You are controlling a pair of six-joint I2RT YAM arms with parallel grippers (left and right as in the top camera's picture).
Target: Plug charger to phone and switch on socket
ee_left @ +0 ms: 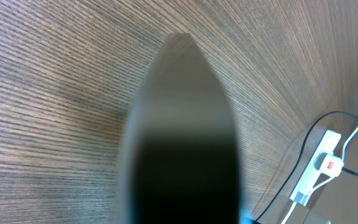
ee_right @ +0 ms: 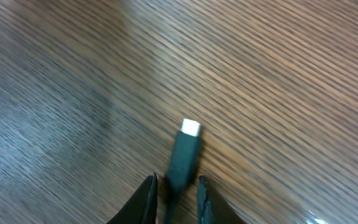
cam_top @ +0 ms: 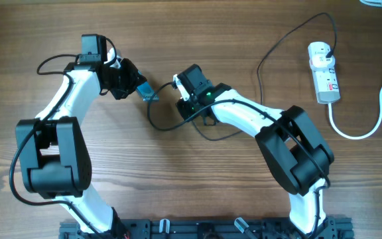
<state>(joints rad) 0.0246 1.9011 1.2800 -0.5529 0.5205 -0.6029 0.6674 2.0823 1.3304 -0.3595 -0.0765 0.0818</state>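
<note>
Wooden tabletop (cam_top: 197, 192): right gripper (ee_right: 176, 183) is closing around the black metal-tipped charger plug (ee_right: 185, 155); left gripper (cam_top: 139, 86) clamps the teal rectangular phone (cam_top: 148, 92); plug may swivel and misalign.

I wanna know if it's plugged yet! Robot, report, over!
Left gripper holds phone. Right gripper is closing around charger, not plugged in. Nothing in the way.

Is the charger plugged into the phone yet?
Out, not yet. The charger shows its metal tip bare on the table, between the right gripper's still-open fingers; the phone sits apart in the left gripper.
</note>
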